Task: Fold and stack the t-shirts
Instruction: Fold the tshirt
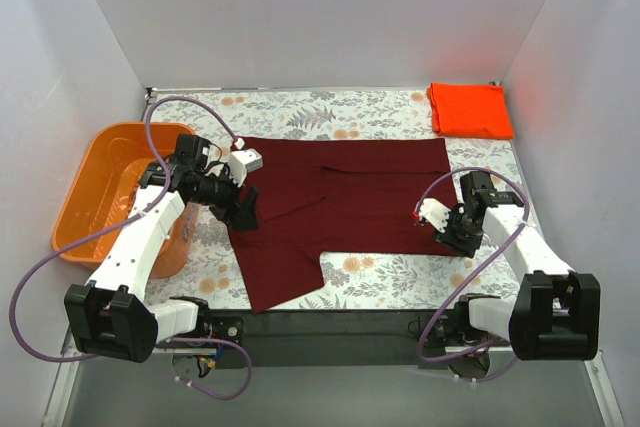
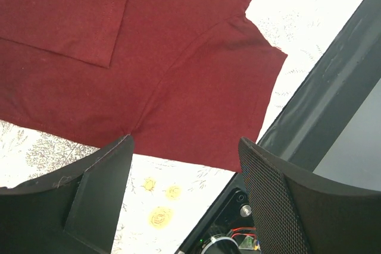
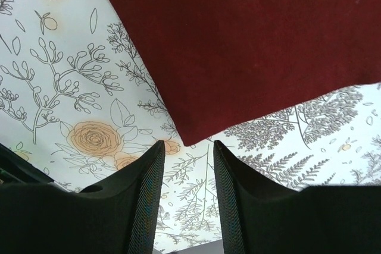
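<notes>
1. The maroon t-shirt (image 1: 340, 197) lies spread across the middle of the table (image 1: 390, 272). The folded orange-red t-shirt (image 1: 470, 110) sits at the far right corner.
2. Our left hand (image 2: 184, 147) hangs wide open and empty above a sleeve. Our right hand (image 3: 187, 147), jaws narrowly apart, holds nothing beside a shirt corner.
3. We judge the cloth light and limp, so we should pinch corners and edges.

Orange basket (image 1: 95, 197), floral tablecloth (image 1: 400, 277)

Floral table (image 1: 390, 272): maroon t-shirt (image 1: 350, 192), orange-red t-shirt (image 1: 470, 110), basket (image 1: 78, 202)
</notes>
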You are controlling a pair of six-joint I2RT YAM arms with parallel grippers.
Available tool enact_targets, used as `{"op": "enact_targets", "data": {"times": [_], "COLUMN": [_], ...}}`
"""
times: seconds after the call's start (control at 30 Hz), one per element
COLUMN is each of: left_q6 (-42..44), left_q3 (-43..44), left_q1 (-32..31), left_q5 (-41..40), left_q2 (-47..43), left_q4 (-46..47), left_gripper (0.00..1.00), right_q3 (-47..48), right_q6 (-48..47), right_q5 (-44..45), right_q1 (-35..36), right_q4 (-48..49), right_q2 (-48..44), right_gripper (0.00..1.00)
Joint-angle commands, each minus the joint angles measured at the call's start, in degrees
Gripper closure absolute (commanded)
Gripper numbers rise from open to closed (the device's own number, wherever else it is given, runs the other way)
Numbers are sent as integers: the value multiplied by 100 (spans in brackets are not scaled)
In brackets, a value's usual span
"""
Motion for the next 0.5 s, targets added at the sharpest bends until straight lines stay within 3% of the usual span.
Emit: {"op": "enact_targets", "data": {"times": [0.0, 0.47], "left_q6": [161, 153], "left_q3": [-82, -416], "left_q1": [-33, -33], "left_q5": [-11, -2], "left_q2": [5, 154], "left_q4": [19, 221], "left_gripper": [30, 29], "right_q3": [-11, -142], "right_q6": [-110, -278], "right_q5": [110, 93], "right_q1": [27, 44], "right_q4": [219, 148], "right_q2": [282, 537], "right_gripper": [55, 55]}}
